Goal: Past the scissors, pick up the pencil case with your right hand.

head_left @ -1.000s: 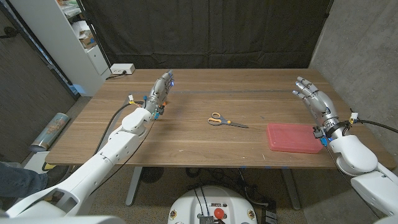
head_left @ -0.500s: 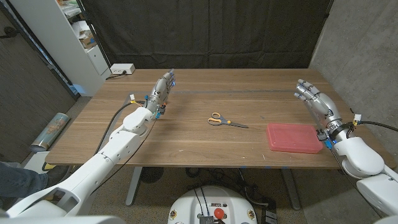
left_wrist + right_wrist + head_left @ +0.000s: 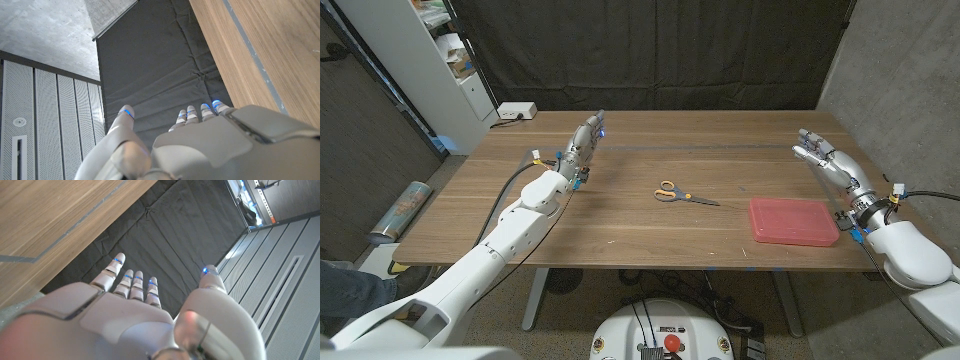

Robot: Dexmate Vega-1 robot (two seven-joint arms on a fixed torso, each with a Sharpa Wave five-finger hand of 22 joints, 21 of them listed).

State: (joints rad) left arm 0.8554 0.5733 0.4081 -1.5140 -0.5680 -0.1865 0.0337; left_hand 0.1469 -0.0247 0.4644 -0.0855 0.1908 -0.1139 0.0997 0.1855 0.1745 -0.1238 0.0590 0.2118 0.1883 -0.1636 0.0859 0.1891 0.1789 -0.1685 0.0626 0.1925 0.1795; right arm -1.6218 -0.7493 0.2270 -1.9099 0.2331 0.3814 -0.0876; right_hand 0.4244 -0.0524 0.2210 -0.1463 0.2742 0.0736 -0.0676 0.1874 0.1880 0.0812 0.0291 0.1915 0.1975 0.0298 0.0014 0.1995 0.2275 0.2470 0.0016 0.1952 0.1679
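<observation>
- 2 hands are up over the wooden table, and neither holds anything.
- The right hand hangs above the table's right edge with its fingers stretched out and a little apart, thumb held off to one side; nothing lies between them.
- The pencil case, a flat red box, lies on the table nearer the robot than the right hand and slightly inward of it, close beside that arm's wrist, not touched by the hand.
- The scissors, with yellow handles, lie well inward of the right hand, between the 2 hands and clear of the pencil case.
- The left hand stands with fingers extended and loosely spread, far across the table from the pencil case.
- A white power strip sits beyond the left hand at the table's far corner.
</observation>
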